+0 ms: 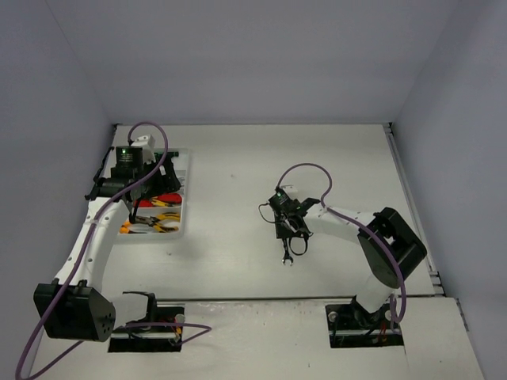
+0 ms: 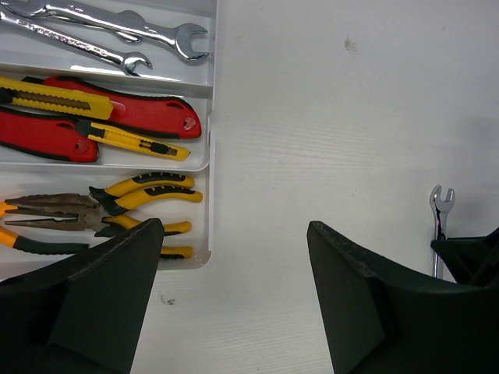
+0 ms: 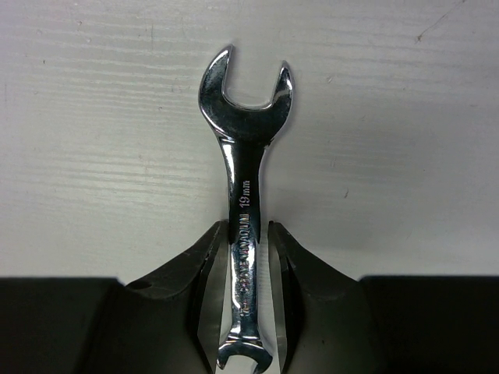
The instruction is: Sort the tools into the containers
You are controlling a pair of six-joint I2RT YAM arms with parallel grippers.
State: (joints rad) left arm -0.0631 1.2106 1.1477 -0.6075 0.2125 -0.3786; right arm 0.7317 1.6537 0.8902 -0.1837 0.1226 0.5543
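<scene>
Above the table [image 3: 93, 117], right end effector [image 3: 248, 234] pinches a silver wrench [image 3: 243, 117].

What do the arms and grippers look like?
Left arm and right arm: white links, black joint housings, a purple cable looping along each, a green light at each wrist. Left gripper and right gripper: black wedge-shaped fingers.

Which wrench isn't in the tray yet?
The wrench gripped by the right claw, over the bare table; the other three wrenches lie inside the white tray.
</scene>
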